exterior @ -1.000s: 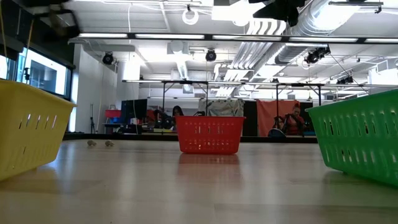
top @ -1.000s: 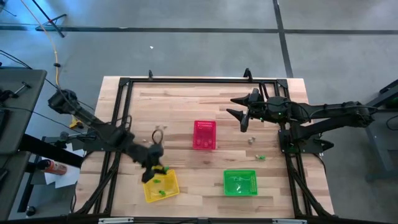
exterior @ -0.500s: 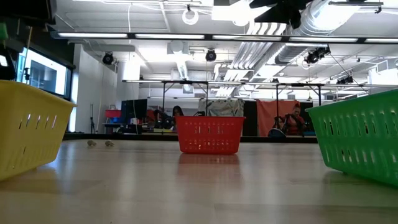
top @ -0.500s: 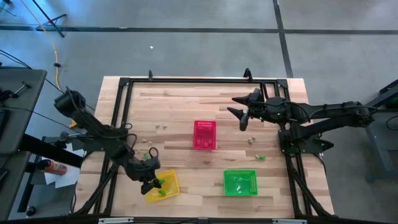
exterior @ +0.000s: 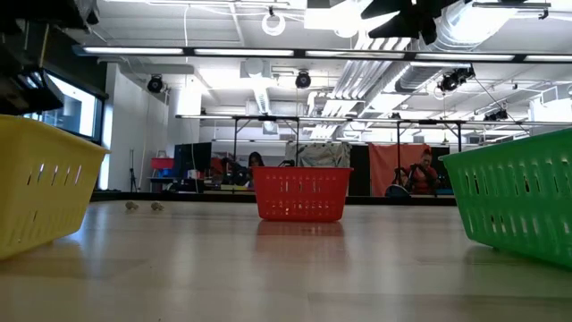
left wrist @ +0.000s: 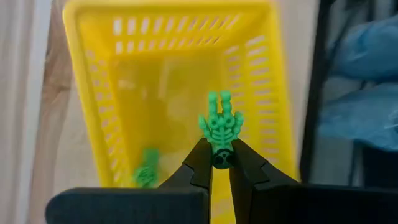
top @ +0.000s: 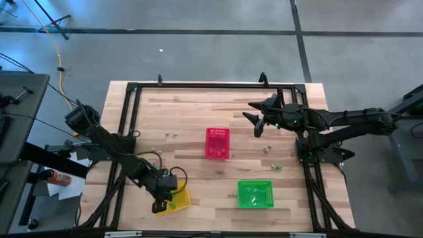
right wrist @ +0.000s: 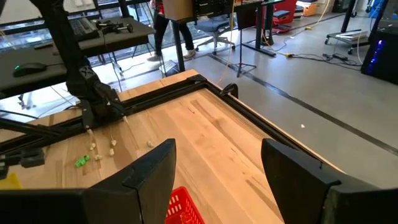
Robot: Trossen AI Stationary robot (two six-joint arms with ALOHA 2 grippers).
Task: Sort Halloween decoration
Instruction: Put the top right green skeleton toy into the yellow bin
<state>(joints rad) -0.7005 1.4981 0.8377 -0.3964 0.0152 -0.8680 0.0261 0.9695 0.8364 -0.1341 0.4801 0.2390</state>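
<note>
1. Currently my left hand point(left wrist: 221, 163) pinches a green skeleton trinket point(left wrist: 220, 124) by its base, its long axis pointing out past the fingertips.
2. Directly beyond it lies the yellow basket point(left wrist: 93, 81), near the worktop's point(top: 192, 112) front left corner, with another green trinket point(left wrist: 147, 174) inside.
3. Judging by this, letting go should drop it in.
4. My right hand point(top: 259, 123) waits, fingers spread wide and empty, over the far right part of the worktop.

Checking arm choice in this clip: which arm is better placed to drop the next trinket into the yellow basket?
Left. The left pincer is shut on a green skeleton hand directly over the yellow basket. The right pincer hangs open and empty, far across the table.
</note>
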